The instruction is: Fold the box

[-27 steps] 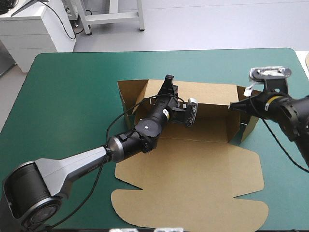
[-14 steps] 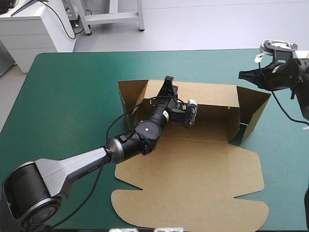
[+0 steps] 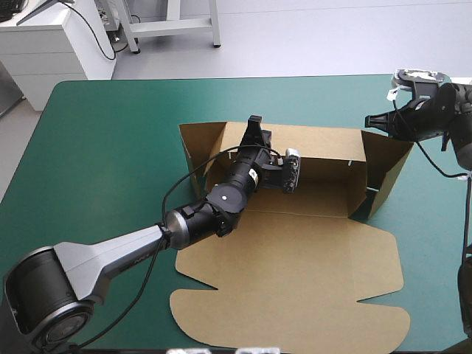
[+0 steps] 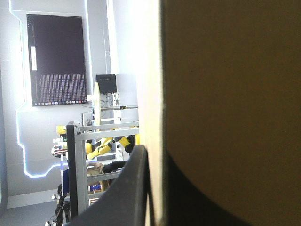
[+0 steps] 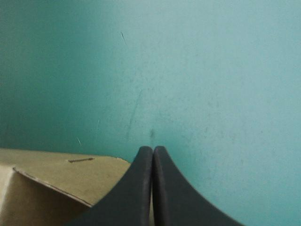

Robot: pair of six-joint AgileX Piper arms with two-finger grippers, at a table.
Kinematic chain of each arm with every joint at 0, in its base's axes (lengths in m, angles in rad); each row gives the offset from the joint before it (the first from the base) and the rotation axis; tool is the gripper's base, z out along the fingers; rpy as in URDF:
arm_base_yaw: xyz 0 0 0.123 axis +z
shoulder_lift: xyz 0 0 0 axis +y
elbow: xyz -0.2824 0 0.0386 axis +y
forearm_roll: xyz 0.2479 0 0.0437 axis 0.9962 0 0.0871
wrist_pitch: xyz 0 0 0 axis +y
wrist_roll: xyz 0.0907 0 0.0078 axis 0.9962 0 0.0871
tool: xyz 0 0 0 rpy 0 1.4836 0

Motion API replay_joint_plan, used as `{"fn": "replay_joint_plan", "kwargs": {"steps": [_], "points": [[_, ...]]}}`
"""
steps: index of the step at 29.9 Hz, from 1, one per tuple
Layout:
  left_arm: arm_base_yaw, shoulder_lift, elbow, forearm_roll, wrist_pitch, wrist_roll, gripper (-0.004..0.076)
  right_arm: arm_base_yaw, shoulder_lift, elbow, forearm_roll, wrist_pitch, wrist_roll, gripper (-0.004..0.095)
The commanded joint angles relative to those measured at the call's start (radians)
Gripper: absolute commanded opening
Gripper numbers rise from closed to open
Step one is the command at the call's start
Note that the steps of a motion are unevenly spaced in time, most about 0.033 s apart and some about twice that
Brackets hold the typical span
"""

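The table (image 3: 110, 147) has a teal-green cover, and the box (image 3: 295, 273) lies at its middle, half built. Its wide lid panel lies flat toward the near edge. The far long wall stands upright, and a short flap is raised at each end.

On the left, the left arm reaches in from the near left corner, slanting over the flat board and across the open tray. The left claw (image 3: 255, 122) sits at the top edge of the far wall, near the left end. In the left wrist view the left claw (image 4: 155, 160) grips that wall. One black finger (image 4: 134, 188) presses the outer face of the brown board (image 4: 225, 94), and the sheet stands edge-on just beside it. The other finger shows only as a dark shape on the sheet's far side.

At the right end of the box, the flap (image 3: 387, 166) leans outward, away from the tray.

Farther right, the right claw (image 3: 372, 120) hangs above the table just beyond the far right corner of the box. It is apart from the board. In the right wrist view the right claw (image 5: 153, 148) is closed, its two fingers meeting in one point with nothing between them. The bare cover (image 5: 211, 70) lies ahead of it, and a corner of the box (image 5: 70, 174) shows beside and under it.
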Motion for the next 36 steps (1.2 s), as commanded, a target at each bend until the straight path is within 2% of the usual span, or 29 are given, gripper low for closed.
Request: {"fn": "replay_joint_plan", "kwargs": {"steps": [1, 8, 14, 18, 21, 29, 36], "points": [[-0.002, -0.035, -0.005, -0.041, 0.000, -0.049, -0.0008, -0.008, -0.039, -0.020, 0.005, 0.032, -0.072, -0.0021], [-0.002, -0.035, -0.005, -0.041, -0.003, -0.064, -0.0008, -0.008, -0.123, 0.109, 0.057, 0.019, -0.143, -0.0021], [-0.002, -0.035, -0.005, -0.041, -0.003, -0.064, -0.0008, -0.008, -0.260, 0.307, 0.091, -0.122, -0.175, -0.0021], [-0.002, -0.035, -0.005, -0.041, -0.004, -0.064, -0.0008, -0.008, -0.342, 0.443, 0.220, -0.268, -0.241, -0.0021], [-0.002, -0.035, -0.005, -0.041, -0.004, -0.064, -0.0008, -0.008, -0.368, 0.524, 0.307, -0.332, -0.309, -0.0021], [-0.002, -0.035, -0.005, -0.041, -0.002, -0.064, -0.0008, -0.008, -0.402, 0.675, 0.514, -0.428, -0.575, -0.0019], [-0.002, -0.035, -0.005, -0.044, -0.002, -0.064, -0.0008, -0.008, -0.436, 0.680, 0.483, -0.409, -0.673, -0.0019]]}}
